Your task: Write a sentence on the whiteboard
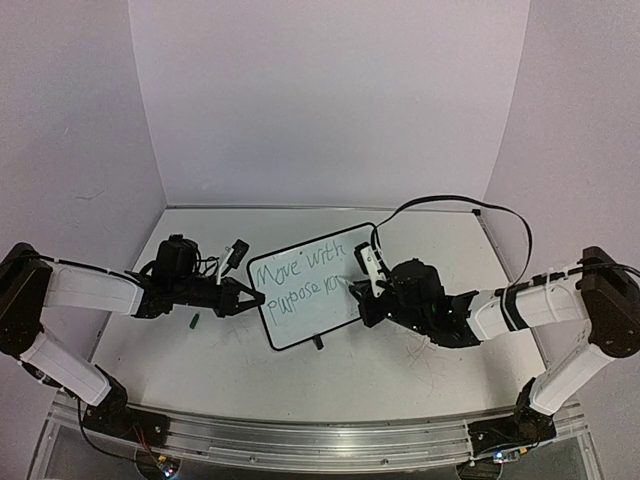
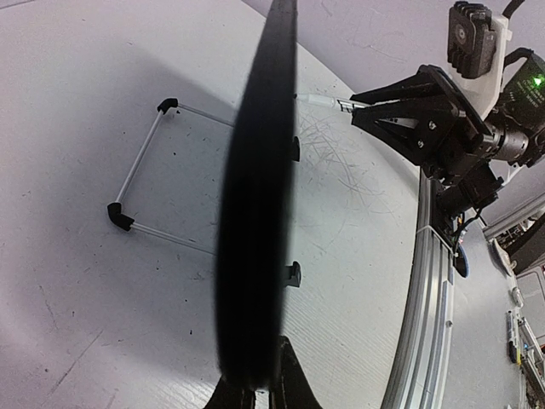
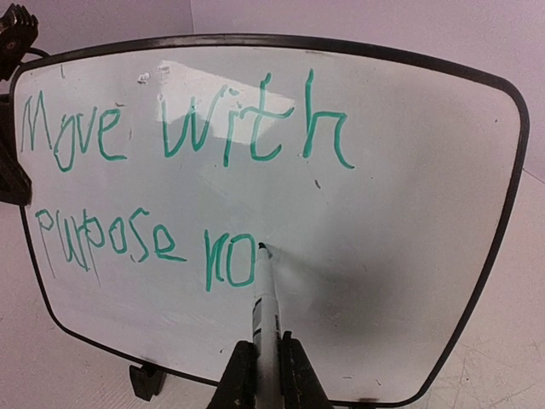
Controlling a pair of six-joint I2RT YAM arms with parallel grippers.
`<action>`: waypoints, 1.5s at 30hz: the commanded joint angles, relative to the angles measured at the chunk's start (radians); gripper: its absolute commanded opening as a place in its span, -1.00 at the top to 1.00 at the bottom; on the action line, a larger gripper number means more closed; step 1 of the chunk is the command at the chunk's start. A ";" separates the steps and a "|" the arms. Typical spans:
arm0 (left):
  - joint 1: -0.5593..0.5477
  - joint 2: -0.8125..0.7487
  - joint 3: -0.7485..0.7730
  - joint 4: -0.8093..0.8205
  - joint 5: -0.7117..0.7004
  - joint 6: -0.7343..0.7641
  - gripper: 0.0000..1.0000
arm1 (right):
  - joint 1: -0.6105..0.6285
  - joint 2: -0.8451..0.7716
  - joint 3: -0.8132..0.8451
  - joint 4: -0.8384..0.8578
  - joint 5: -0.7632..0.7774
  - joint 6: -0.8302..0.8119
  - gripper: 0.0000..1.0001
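The whiteboard point(image 1: 310, 285) stands tilted at the table's middle, with green writing "Move with purpose no" point(image 3: 179, 136). My left gripper point(image 1: 250, 298) is shut on its left edge; in the left wrist view the board shows edge-on as a dark band point(image 2: 255, 213) rising from my gripper point(image 2: 260, 396). My right gripper point(image 1: 365, 290) is shut on a white marker point(image 3: 266, 315). Its tip touches the board just right of the "o" in "no". The marker also shows in the left wrist view point(image 2: 328, 102), in the right gripper point(image 2: 379, 106).
A green marker cap point(image 1: 195, 321) lies on the table under the left arm. A black cable point(image 1: 460, 203) loops behind the right arm. A thin wire stand with black corners point(image 2: 140, 192) lies on the table behind the board. The table's metal rail point(image 2: 426, 281) runs along the near edge.
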 commanded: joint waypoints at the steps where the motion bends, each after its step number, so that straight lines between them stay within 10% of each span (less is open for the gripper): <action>1: 0.001 -0.014 0.018 -0.042 -0.067 0.063 1.00 | 0.009 -0.008 -0.017 -0.003 0.026 0.023 1.00; 45: 0.002 -0.015 0.019 -0.043 -0.062 0.062 1.00 | 0.009 -0.003 -0.028 -0.018 0.082 0.057 1.00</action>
